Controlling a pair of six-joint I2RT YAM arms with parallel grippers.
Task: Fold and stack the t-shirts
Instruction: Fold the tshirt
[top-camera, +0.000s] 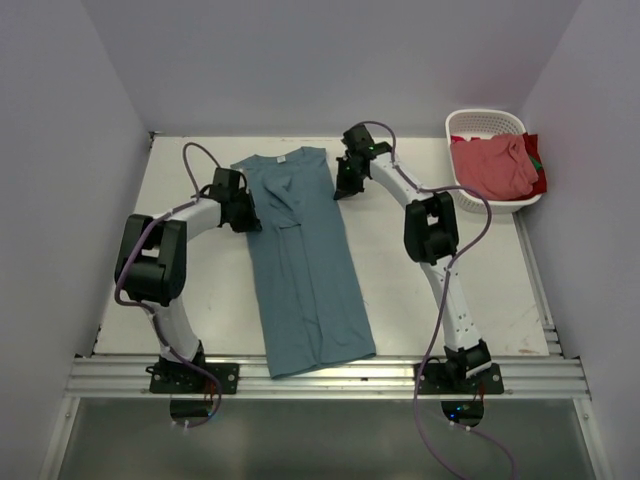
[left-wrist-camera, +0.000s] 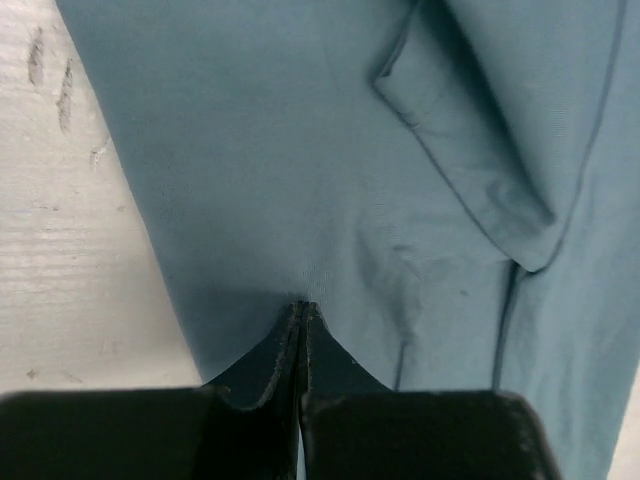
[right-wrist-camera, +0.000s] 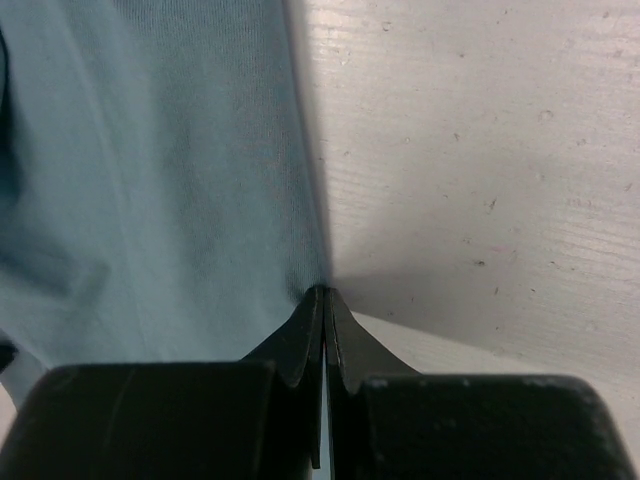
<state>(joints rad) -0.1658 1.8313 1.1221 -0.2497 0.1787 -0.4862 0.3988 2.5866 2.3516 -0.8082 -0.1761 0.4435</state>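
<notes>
Overhead view of a white table (top-camera: 395, 290) with a scuffed, faintly grained painted surface. Pale walls (top-camera: 330, 60) enclose it on three sides, and a ridged metal rail (top-camera: 330, 377) runs along the bottom edge.

A teal t-shirt (top-camera: 305, 270) lies flat in the centre of the frame. It is folded lengthwise into a long narrow strip, with its collar toward the top and its hem reaching the rail. A small white neck label (top-camera: 283, 158) shows at the collar. The cloth is a soft, matte, fine knit. In the left wrist view, a folded-in sleeve (left-wrist-camera: 470, 150) forms a hemmed flap at the upper right.

The left gripper (top-camera: 250, 212) sits at the strip's left edge near the collar. Its black tapered fingers are pressed together, pinching slightly puckered cloth (left-wrist-camera: 303, 305). The right gripper (top-camera: 340, 188) sits at the opposite edge, closed on the very border of the fabric (right-wrist-camera: 323, 292), with bare table to its right.

In the upper right corner stands a white slotted plastic basket (top-camera: 485, 115). It holds a crumpled salmon t-shirt (top-camera: 495, 165) that spills over the rim, well apart from the teal one. Purple cables (top-camera: 470, 215) loop along both white arms.
</notes>
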